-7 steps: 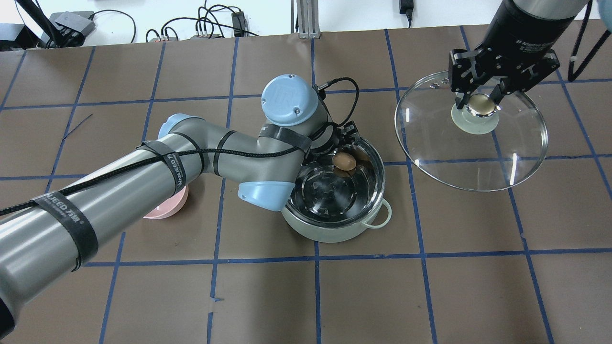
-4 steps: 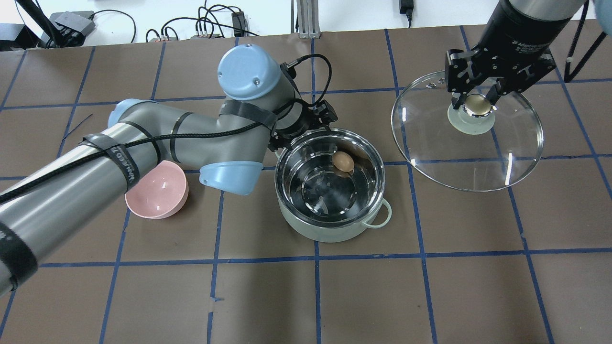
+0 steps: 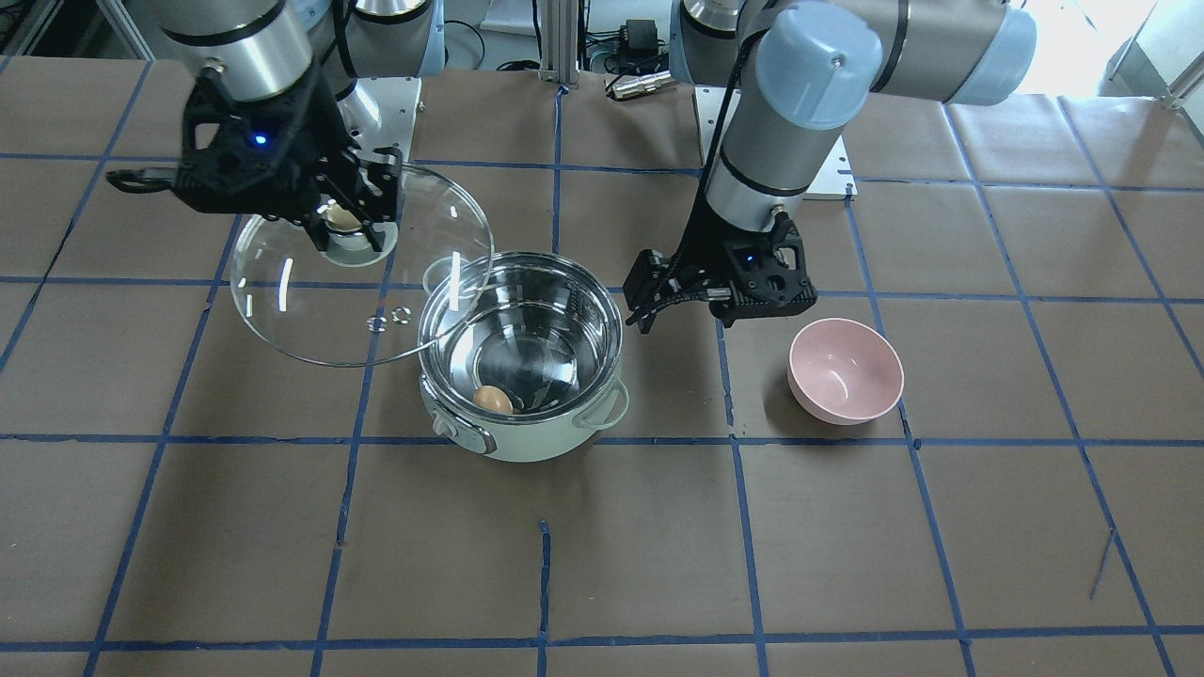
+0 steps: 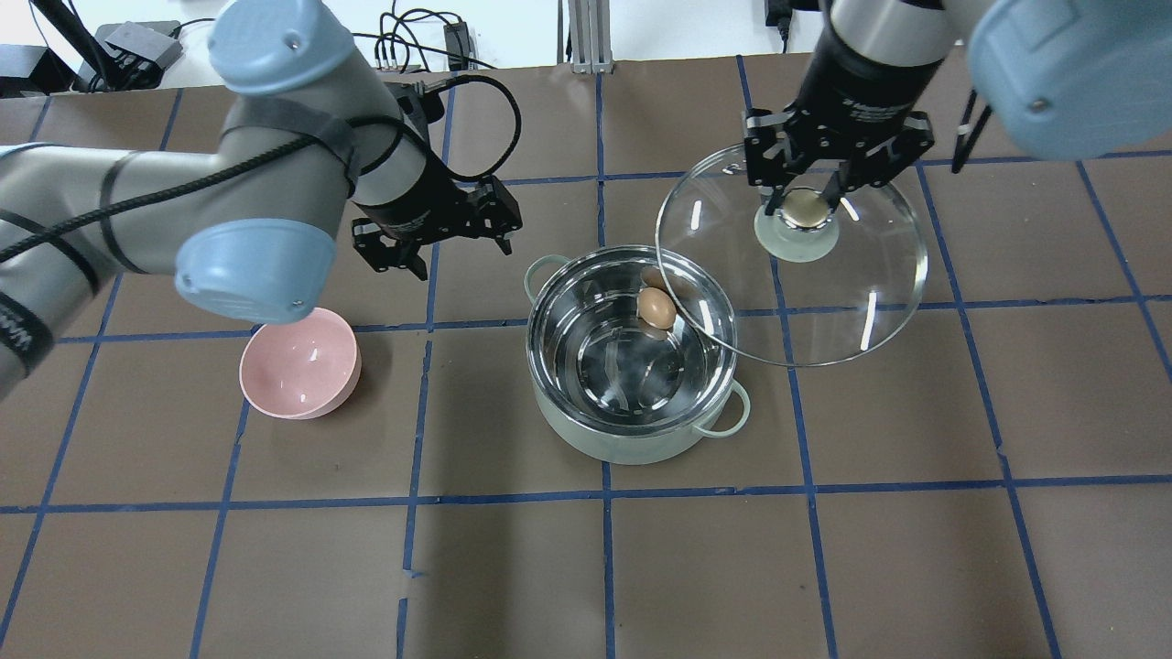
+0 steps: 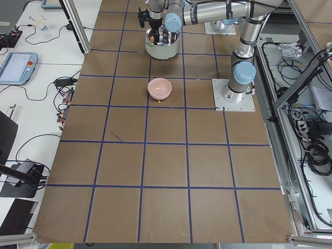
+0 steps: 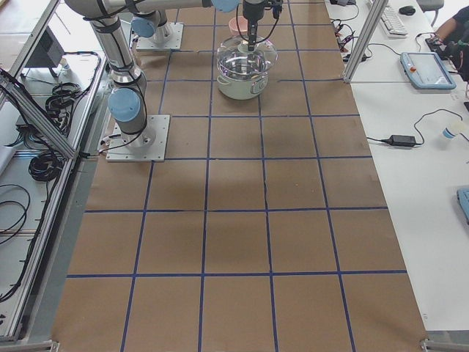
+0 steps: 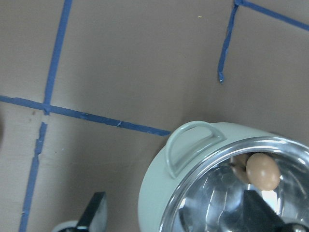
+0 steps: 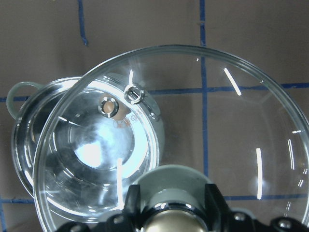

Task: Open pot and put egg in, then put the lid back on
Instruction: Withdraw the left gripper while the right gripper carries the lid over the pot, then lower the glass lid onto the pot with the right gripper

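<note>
Inside the pot [image 4: 632, 441] lies the egg [image 4: 656, 307], so replacing the lid [image 4: 861, 302] is the step in hand. My right gripper [image 4: 806, 199] clamps it aloft, off-centre, while my left gripper [image 4: 453, 243] hangs spread and empty. Next I should centre it over the rim and lower it level.

**The pot** [image 4: 632, 446]: round, pale mint green with a shiny steel interior and a loop handle on each side. Its control knob [image 3: 442, 428] sits on the wall facing away from me. It stands upright and uncovered on the worktop [image 4: 513, 567].

**The egg** [image 4: 656, 307]: light brown and oval, lying on the steel floor against the wall on the control-knob side (its reflection shows beside it).

**The lid** [image 4: 824, 302]: clear glass, pot-wide, with two vent holes [image 3: 390, 318] near its edge. My right pincer [image 4: 804, 205] grips its pale green, gold-topped knob [image 4: 795, 243]. The lid is held aloft beside the pot, and seen from above its edge overlaps the pot's rim.
</note>
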Motion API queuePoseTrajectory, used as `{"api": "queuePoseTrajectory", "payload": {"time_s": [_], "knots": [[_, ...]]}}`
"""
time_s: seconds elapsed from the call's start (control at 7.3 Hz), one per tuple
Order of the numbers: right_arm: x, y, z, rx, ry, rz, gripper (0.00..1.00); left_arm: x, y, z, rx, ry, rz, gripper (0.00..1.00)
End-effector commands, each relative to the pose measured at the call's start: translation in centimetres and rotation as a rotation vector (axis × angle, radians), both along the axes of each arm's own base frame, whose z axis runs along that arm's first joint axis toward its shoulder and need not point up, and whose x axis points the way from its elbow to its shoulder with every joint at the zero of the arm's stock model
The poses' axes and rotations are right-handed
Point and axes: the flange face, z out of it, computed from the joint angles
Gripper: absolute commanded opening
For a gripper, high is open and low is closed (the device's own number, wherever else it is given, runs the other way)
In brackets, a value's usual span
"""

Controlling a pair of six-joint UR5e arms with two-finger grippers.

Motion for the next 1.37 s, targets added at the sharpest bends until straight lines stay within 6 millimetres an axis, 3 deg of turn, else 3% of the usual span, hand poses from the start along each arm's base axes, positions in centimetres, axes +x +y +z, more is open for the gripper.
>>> {"api": "queuePoseTrajectory", "payload": {"time_s": [0.0,0.14,0.41,0.55,0.82,1.23], "knots": [[10.4,-0.3,-4.8,-0.037,-0.024,-0.034,0.31,4.9,1.5,5.8,0.064,-0.082,-0.141,0.99],[12.2,-0.5,-6.6,-0.031,-0.025,-0.052,0.31,5.7,1.9,8.0,0.040,-0.146,-0.192,0.99],[12.0,-0.1,-11.6,-0.017,-0.024,-0.051,0.31,6.8,2.1,9.7,0.049,-0.146,-0.250,0.99],[11.9,0.0,-12.4,-0.035,-0.031,-0.049,0.31,7.1,2.1,10.2,0.051,-0.149,-0.268,0.99],[11.1,0.0,-12.2,-0.034,-0.030,-0.063,0.31,7.4,2.2,10.3,0.058,-0.154,-0.310,0.99],[10.9,0.1,-12.3,-0.024,-0.022,-0.068,0.31,8.8,2.1,11.1,0.044,-0.148,-0.238,0.99]]}}
